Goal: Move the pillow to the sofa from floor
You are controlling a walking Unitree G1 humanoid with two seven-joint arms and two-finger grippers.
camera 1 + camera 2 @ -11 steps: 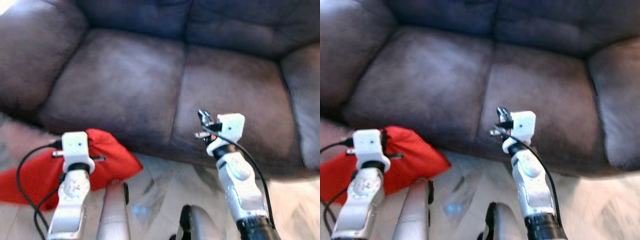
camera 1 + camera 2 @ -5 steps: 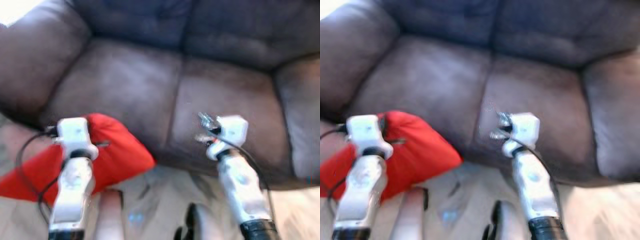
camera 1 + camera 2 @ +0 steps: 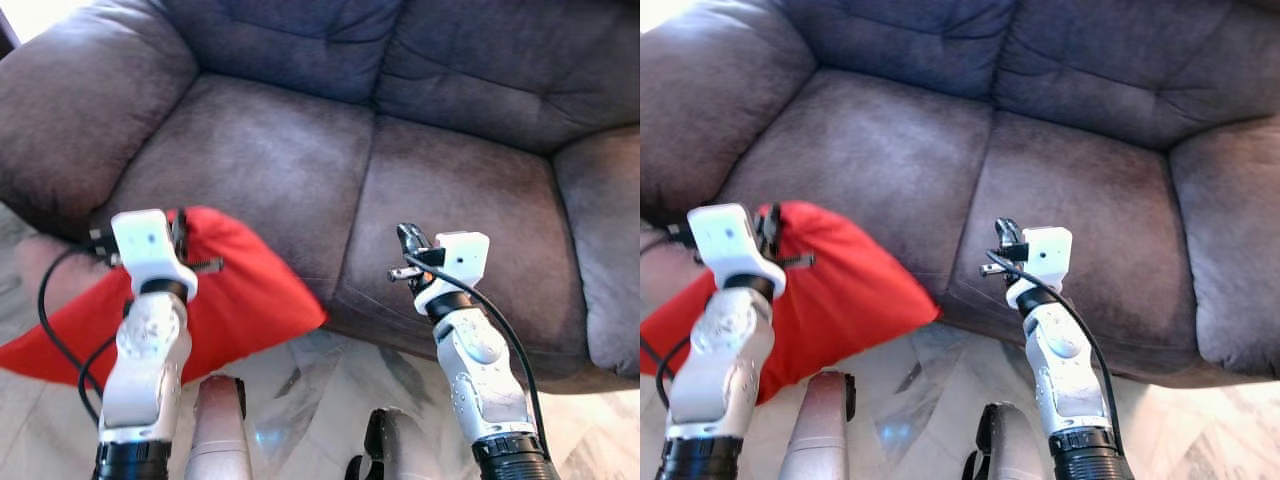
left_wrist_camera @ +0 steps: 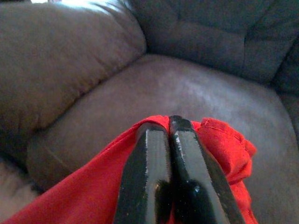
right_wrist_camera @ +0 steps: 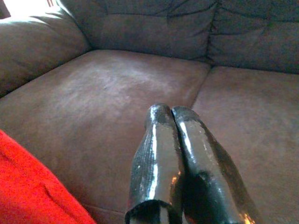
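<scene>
Left wrist view: pillow (image 4: 84, 196) lifted higher toward sofa (image 4: 187, 93).

Head stereo pair: I'm looking forward and down from above onto the sofa (image 3: 300, 150), seat cushions across mid-frame, marble floor (image 3: 300, 390) along the bottom edge. Both eyes share the same scene, slightly offset sideways. Left wrist camera sits close behind its fingers (image 4: 154, 172), facing the sofa's armrest corner, red pillow (image 4: 93, 191) low in frame. Right wrist camera looks along its fingers (image 5: 161, 163) across both seat cushions; pillow at lower left.
</scene>
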